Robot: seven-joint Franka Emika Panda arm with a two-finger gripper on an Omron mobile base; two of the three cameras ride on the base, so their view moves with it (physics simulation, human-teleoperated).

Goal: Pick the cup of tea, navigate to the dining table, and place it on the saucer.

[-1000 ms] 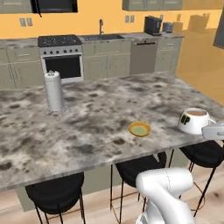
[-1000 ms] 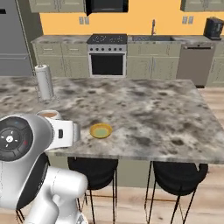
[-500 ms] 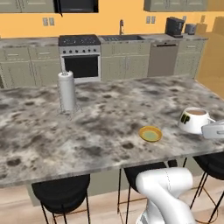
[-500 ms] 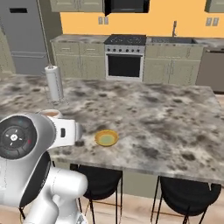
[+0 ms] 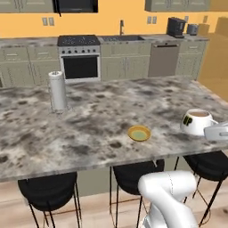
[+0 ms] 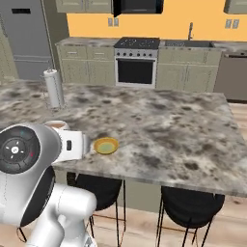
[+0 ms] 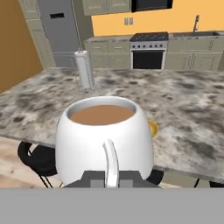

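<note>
walls: orange (image 5: 133, 20) | cabinets: olive, back run (image 5: 124, 67) | range: steel, black oven door (image 5: 80, 60) | fridge: grey (image 6: 26, 38) | floor: light wood (image 6: 144, 226) | stools: 3 black (image 5: 46, 191)

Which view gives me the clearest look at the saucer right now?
The left base view: the saucer lies whole and unblocked on the dining table, left of the cup of tea. The right base view also shows it whole, close beside the arm. In the hand view just a yellow sliver peeks out behind the cup.
</note>
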